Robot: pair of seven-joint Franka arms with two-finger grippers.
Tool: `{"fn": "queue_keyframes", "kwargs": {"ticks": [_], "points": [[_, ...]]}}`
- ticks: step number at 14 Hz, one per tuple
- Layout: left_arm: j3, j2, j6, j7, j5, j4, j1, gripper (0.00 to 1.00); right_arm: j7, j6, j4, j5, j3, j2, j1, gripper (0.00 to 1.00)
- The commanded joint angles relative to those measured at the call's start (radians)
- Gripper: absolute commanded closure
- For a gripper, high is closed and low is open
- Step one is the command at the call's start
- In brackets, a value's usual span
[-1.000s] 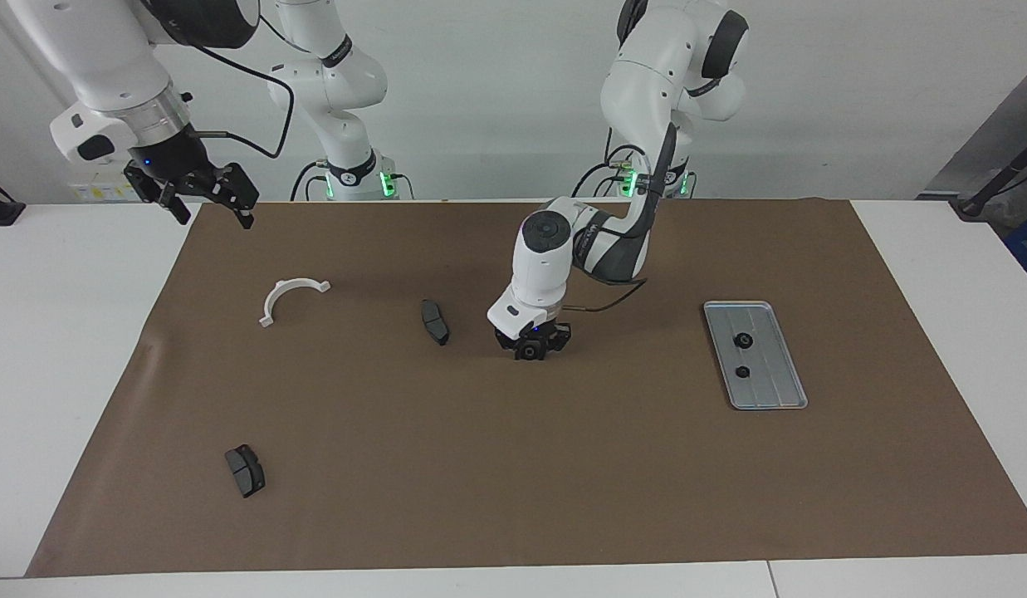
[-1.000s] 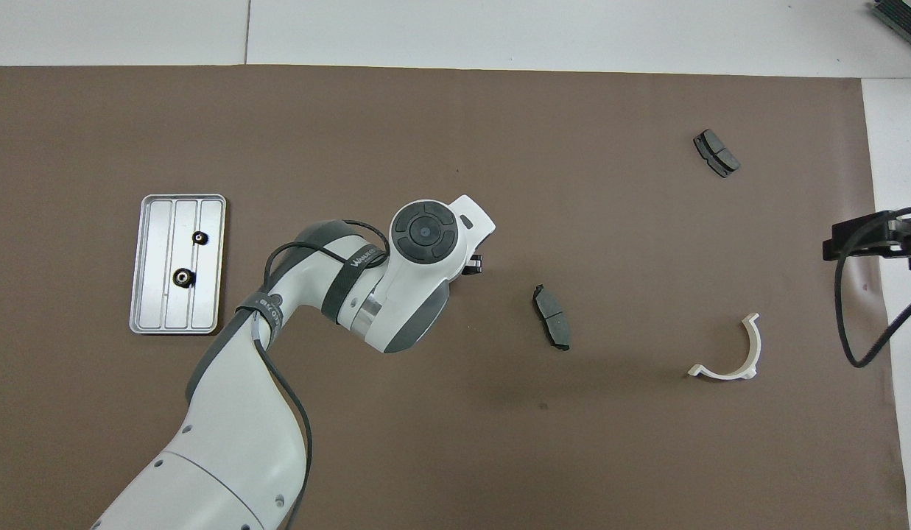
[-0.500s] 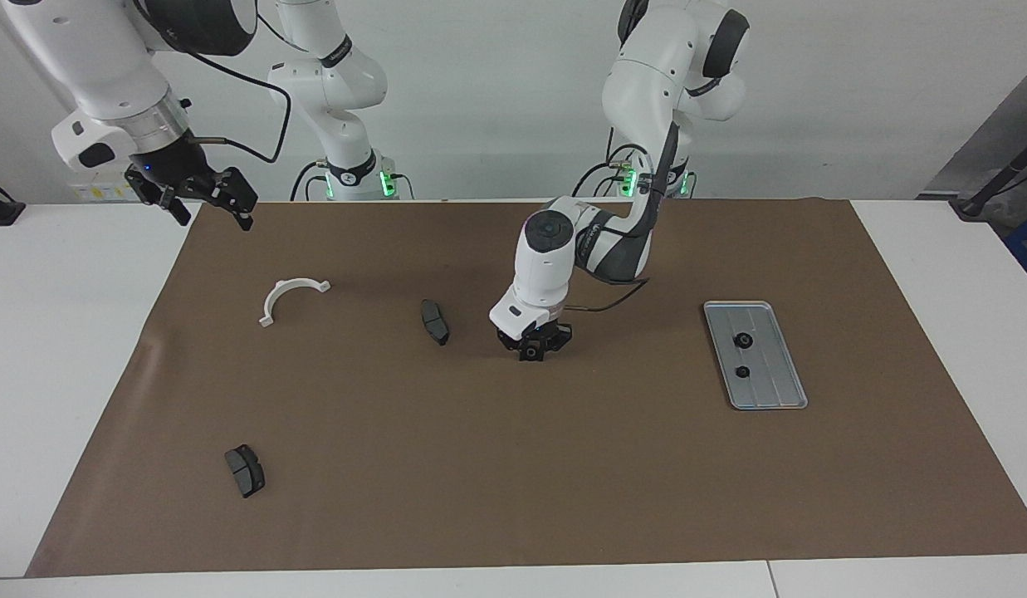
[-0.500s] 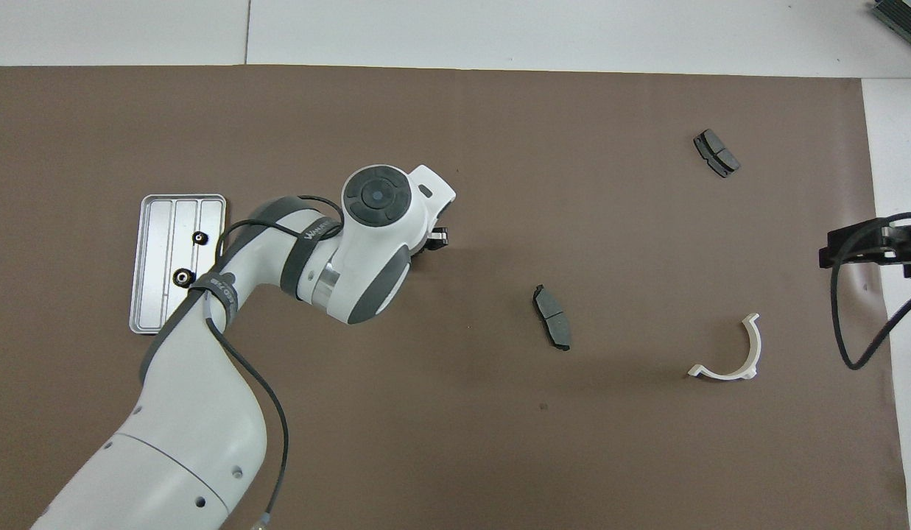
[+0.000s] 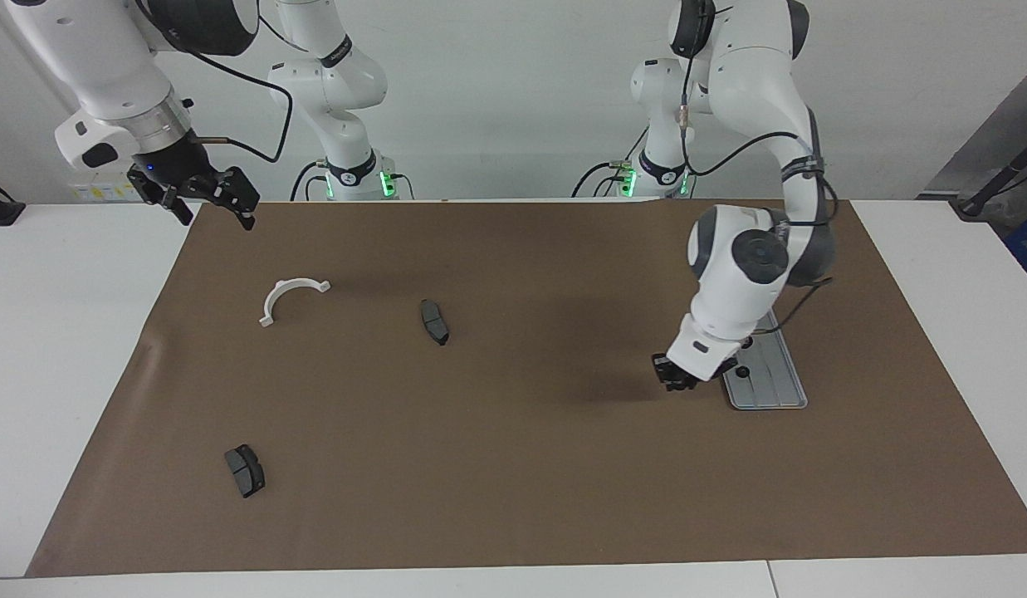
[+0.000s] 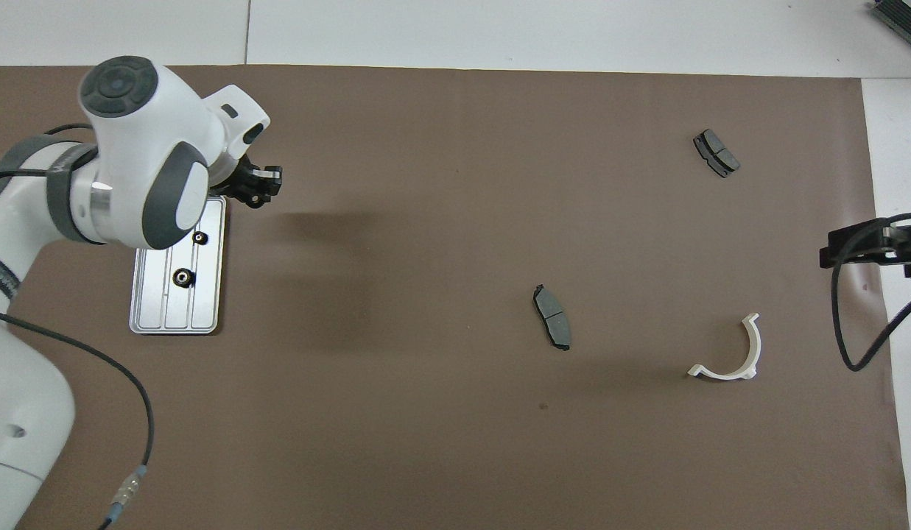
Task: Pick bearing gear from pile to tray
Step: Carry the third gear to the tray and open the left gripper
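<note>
My left gripper (image 5: 677, 375) hangs above the mat right beside the silver-grey tray (image 5: 777, 382), shut on a small black bearing gear. In the overhead view the left gripper (image 6: 261, 185) sits by a corner of the tray (image 6: 152, 294). Two black gears (image 6: 199, 237) (image 6: 183, 277) lie in the tray; one shows in the facing view (image 5: 741, 373). The pile on the mat holds two dark brake pads (image 5: 434, 321) (image 5: 245, 470) and a white curved bracket (image 5: 290, 296). My right gripper (image 5: 212, 203) waits, open and empty, above the mat's edge at the right arm's end.
A brown mat (image 5: 513, 465) covers the white table. In the overhead view the brake pads (image 6: 551, 316) (image 6: 716, 152) and the bracket (image 6: 727, 353) lie toward the right arm's end. The left arm's wrist covers part of the tray.
My left gripper has risen from the mat's middle with the gear and swung to the tray's edge. The right arm has barely moved.
</note>
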Motion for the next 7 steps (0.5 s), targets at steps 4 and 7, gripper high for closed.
{"fn": "queue_keyframes", "kwargs": {"ticks": [4, 7], "points": [[-0.009, -0.104, 0.096, 0.317, -0.007, -0.228, 0.172, 0.95, -0.021, -0.002, 0.053, 0.005, 0.052, 0.013, -0.008, 0.0], [-0.008, -0.126, 0.194, 0.324, -0.007, -0.312, 0.184, 0.55, -0.018, -0.002, 0.044, 0.008, 0.049, 0.005, -0.008, 0.0]]}}
